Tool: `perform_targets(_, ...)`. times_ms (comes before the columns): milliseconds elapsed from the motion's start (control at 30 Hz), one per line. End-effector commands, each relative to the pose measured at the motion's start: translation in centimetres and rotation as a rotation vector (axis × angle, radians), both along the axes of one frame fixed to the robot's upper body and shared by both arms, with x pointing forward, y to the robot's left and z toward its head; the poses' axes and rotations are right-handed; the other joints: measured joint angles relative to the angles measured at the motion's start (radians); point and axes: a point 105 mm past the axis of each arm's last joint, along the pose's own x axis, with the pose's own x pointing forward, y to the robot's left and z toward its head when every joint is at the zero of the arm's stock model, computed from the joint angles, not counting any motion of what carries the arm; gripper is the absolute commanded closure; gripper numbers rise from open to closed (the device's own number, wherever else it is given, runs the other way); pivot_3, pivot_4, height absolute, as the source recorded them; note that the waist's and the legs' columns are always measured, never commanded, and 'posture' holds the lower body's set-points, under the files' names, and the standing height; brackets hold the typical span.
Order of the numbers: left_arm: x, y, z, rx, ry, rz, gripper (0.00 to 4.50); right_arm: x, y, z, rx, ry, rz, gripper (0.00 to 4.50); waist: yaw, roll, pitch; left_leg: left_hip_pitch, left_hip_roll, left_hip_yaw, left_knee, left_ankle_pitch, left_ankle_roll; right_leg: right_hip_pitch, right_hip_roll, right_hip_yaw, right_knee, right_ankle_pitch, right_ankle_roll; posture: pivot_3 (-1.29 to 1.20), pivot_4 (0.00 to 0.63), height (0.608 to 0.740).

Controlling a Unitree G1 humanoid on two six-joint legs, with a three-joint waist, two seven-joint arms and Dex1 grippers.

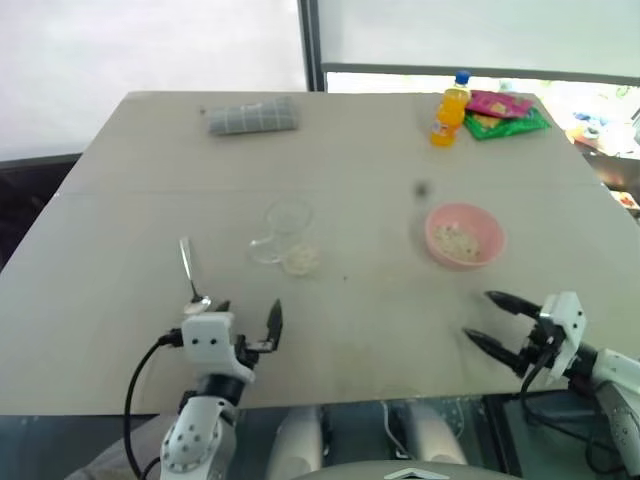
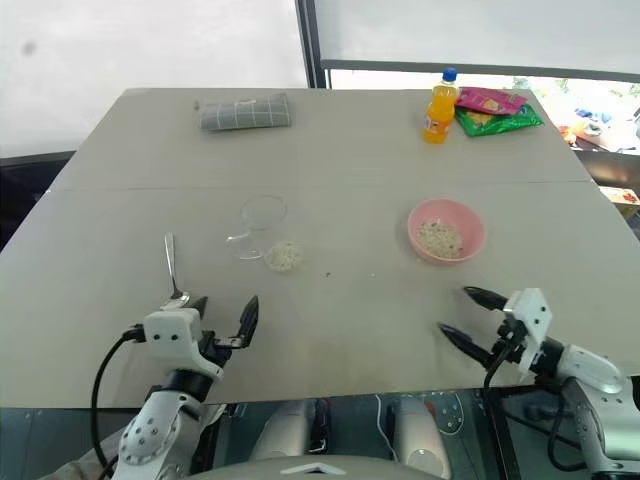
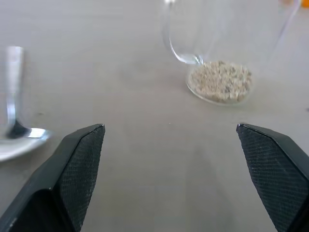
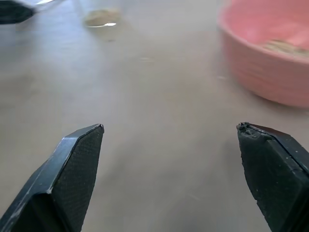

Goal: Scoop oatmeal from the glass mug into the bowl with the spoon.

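Here's the wide beige table [image 1: 360, 150] taking up the whole scene, and down at its near edge the two arms are in, one on each side. The left gripper [image 1: 240, 325] sits at the near left with its two black fingers spread wide and nothing between them; the right gripper [image 1: 492, 320] at the near right is just as wide apart, also empty, pointing in toward the middle of the table. At the far left lies a folded grey checked cloth [image 1: 253, 117], and over at the far right a pair of snack packets [image 1: 508, 112], pink and green, with the orange drink bottle [image 1: 450, 109] standing upright just beside them. Coming closer, the bowl [image 1: 464, 235], pink and round, sits right of centre, just ahead of the right gripper, with a few pale flakes inside it. The glass mug [image 1: 285, 228] is standing upright near the middle of the table, ahead of the left gripper. The spoon [image 1: 190, 275] lies flat on the table left of the mug, handle pointing away, its scoop right beside the left gripper's outer finger. And the oatmeal [image 3: 220, 81], a small pale clump, rests at the mug's bottom
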Motion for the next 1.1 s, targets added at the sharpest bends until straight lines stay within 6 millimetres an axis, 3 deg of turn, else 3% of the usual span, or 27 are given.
perform_targets(33, -0.4, 1.9, 2.0, 0.038, -0.03, 0.128, 0.0, -1.3, 3.1, 2.7, 0.009, -0.039, 0.167, 0.07, 0.001, 0.001, 0.002, 0.0, 0.0, 0.0, 0.0, 0.0, 0.0, 0.0, 0.0, 0.0, 0.0, 0.0, 0.0, 0.0, 0.15, 0.74)
perform_targets(267, 2.7, 6.1, 3.7, 0.142, -0.026, 0.243, 0.0, -1.9, 6.2, 6.5, -0.025, -0.086, 0.342, 0.07, 0.008, -0.004, 0.007, 0.0, 0.0, -0.004, 0.004, -0.001, -0.003, 0.0, 0.002, -0.003, 0.003, -0.001, 0.002, 0.0, 0.15, 0.74)
perform_targets(400, 4.0, 7.1, 3.6, 0.15, 0.061, 0.271, 0.0, -1.2, 6.8, 8.2, -0.018, -0.126, 0.337, 0.07, 0.008, -0.007, 0.009, -0.001, -0.001, -0.003, 0.004, 0.001, 0.002, 0.002, 0.003, -0.002, 0.003, 0.0, 0.0, 0.0, 0.15, 0.74)
perform_targets(767, 5.1, 10.7, 1.3, 0.059, 0.292, 0.356, 0.0, -0.6, 6.5, 7.7, -0.014, -0.118, 0.271, 0.07, 0.022, -0.008, 0.009, 0.0, -0.001, -0.005, 0.005, 0.001, 0.001, 0.002, 0.005, -0.003, 0.004, 0.0, 0.0, 0.0, 0.15, 0.74)
perform_targets(933, 5.8, 10.2, -1.0, 0.083, 0.465, 0.219, 0.0, -0.8, 6.5, 7.3, -0.024, -0.111, 0.267, 0.07, 0.024, -0.005, 0.008, 0.001, -0.001, -0.005, 0.006, 0.002, 0.001, 0.003, 0.005, -0.003, 0.005, 0.001, 0.0, 0.0, 0.15, 0.74)
perform_targets(1100, 6.2, 10.4, -1.9, 0.066, 0.51, 0.168, 0.0, -0.8, 6.7, 7.2, -0.018, -0.116, 0.259, 0.07, 0.025, 0.002, 0.003, 0.002, -0.001, -0.005, 0.006, 0.002, 0.001, 0.003, 0.003, -0.002, 0.006, 0.001, -0.001, 0.0, 0.15, 0.74)
